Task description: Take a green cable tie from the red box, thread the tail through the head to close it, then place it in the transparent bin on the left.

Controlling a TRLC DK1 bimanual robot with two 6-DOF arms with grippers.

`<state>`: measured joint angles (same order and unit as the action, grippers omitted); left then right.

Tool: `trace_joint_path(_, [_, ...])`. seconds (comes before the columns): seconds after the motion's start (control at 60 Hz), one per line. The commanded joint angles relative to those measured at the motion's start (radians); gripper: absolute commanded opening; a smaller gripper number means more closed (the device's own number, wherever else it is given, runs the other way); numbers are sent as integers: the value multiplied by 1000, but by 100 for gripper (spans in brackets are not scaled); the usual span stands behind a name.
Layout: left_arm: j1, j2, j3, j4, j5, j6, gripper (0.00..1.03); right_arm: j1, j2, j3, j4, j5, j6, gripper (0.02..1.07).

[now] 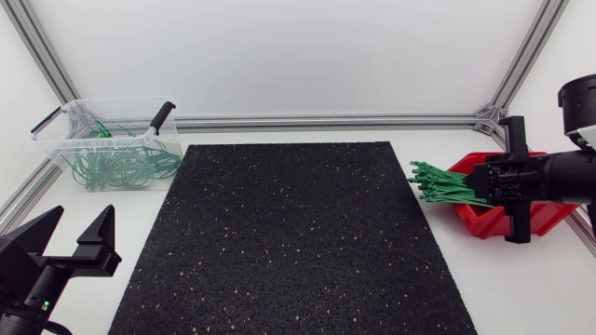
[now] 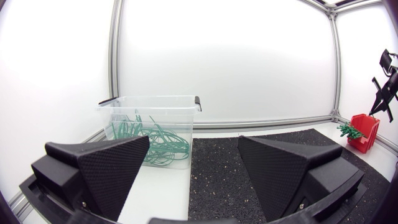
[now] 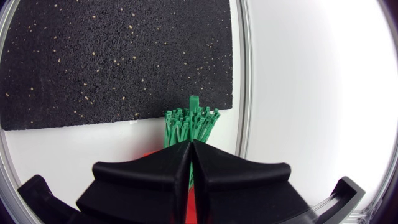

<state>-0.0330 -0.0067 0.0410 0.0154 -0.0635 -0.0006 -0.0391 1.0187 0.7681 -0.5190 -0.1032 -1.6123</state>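
The white desk [image 1: 521, 279] carried a black speckled mat [image 1: 289, 242] that covered most of its middle, from the far side to the near edge. My right arm [image 1: 570, 177] came in from the right edge at the far right of the desk, and my left arm [image 1: 23, 298] sat low at the near left corner.

The transparent bin [image 1: 67, 140] stood on the bare desk at the far left, just beside the mat's far left corner, with its black handles raised. The red box [image 1: 480, 220] stood at the far right, apart from the mat's right edge.

The left end effector [image 1: 82, 221] was near the left edge of the mat, its two wedge fingers spread wide with nothing between them. The right end effector [image 3: 191, 146] was directly over the red box, its fingers drawn together with the tips meeting; a tie was pinched between them.

A bundle of green cable ties [image 1: 442, 184] stuck out of the red box toward the mat, just ahead of the right fingertips. A loose tangle of looped green ties [image 1: 130, 163] lay inside the transparent bin.
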Motion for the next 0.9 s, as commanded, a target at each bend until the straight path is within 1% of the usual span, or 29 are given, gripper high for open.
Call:
trace_joint_path(0.0, [5,-3,-38,-31,1,-12,100,64,-49,46,-52,33,77,8])
trace_joint_path(0.033, [5,-3,-38,-31,1,-12,100,104,-57,65,-70,60,117,8])
trace_joint_path(0.117, [7,-4,-38,-31,1,-12,99,225,-75,88,-95,169,219,8])
trace_joint_path(0.183, [8,-3,-38,-31,1,-12,99,318,-111,85,-119,227,253,8])
trace_joint_path(0.25, [8,-3,-38,-31,1,-12,100,427,-127,100,-153,287,321,8])
trace_joint_path(0.35, [7,-3,-38,-31,1,-12,100,605,-112,143,-204,404,454,8])
trace_joint_path(0.45, [10,-3,-38,-31,1,-12,100,743,-72,189,-263,438,580,8])
trace_joint_path(0.533, [10,-3,-38,-32,1,-12,99,841,-12,235,-329,442,712,8])
trace_joint_path(0.6, [10,-3,-36,-32,1,-12,99,883,40,269,-340,421,805,8])
trace_joint_path(0.65, [12,-3,-36,-32,2,-10,100,880,80,290,-354,373,856,8])
trace_joint_path(0.733, [16,-4,-35,-45,33,-9,100,851,172,375,-437,241,985,8])
trace_joint_path(0.767, [18,-4,-35,-49,47,-9,100,832,192,392,-450,181,997,8])
trace_joint_path(0.817, [15,-3,-35,-49,47,-9,100,798,210,405,-449,83,1009,8])
trace_joint_path(0.867, [12,-1,-35,-51,47,-9,99,760,251,422,-477,-21,1034,8])
trace_joint_path(0.883, [10,1,-35,-51,47,-9,100,752,262,422,-478,-41,1040,8])
